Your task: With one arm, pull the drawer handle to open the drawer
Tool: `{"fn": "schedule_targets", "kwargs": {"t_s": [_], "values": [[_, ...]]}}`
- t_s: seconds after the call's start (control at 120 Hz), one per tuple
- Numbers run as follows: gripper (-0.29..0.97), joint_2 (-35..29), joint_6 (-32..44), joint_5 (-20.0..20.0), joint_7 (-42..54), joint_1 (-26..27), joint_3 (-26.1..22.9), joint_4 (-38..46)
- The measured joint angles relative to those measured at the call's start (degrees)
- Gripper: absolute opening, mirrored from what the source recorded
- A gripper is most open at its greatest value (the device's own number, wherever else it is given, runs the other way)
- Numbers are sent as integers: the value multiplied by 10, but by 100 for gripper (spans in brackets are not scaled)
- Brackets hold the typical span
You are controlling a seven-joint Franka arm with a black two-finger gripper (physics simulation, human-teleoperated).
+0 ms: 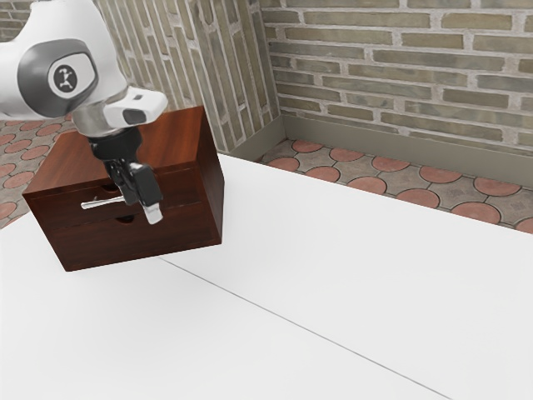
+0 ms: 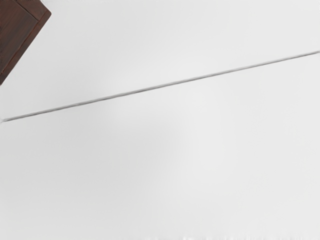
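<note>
A dark wooden drawer box [image 1: 179, 146] stands on the white table [image 1: 350, 275] at the exterior view's left. Its front carries a thin silver handle [image 1: 98, 202], lying level, and the drawer front sits flush with the box. My gripper [image 1: 150, 213] hangs in front of that face, pointing down at the table, just to the exterior view's right of the handle's end and nearer the camera than it. In the wrist view, one corner of the box [image 2: 17, 30] shows beside bare table under my hand.
A thin seam [image 1: 291, 321] runs across the table top, also seen as the seam [image 2: 160, 87] below my hand. Brick walls [image 1: 400, 67] and a tiled floor [image 1: 433, 179] lie behind the table. Open table surface spreads toward the exterior view's right.
</note>
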State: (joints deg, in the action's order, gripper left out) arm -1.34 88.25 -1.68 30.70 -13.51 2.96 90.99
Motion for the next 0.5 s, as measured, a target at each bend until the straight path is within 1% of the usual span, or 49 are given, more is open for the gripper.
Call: {"fn": "schedule_targets", "kwargs": {"t_s": [0.25, 0.392, 0.5], "values": [[68, -44, 57, -4, 192, -63, -10, 55], [68, -81, 82, -5, 297, -82, -14, 104], [68, -92, 101, -3, 361, -87, -25, 127]]}}
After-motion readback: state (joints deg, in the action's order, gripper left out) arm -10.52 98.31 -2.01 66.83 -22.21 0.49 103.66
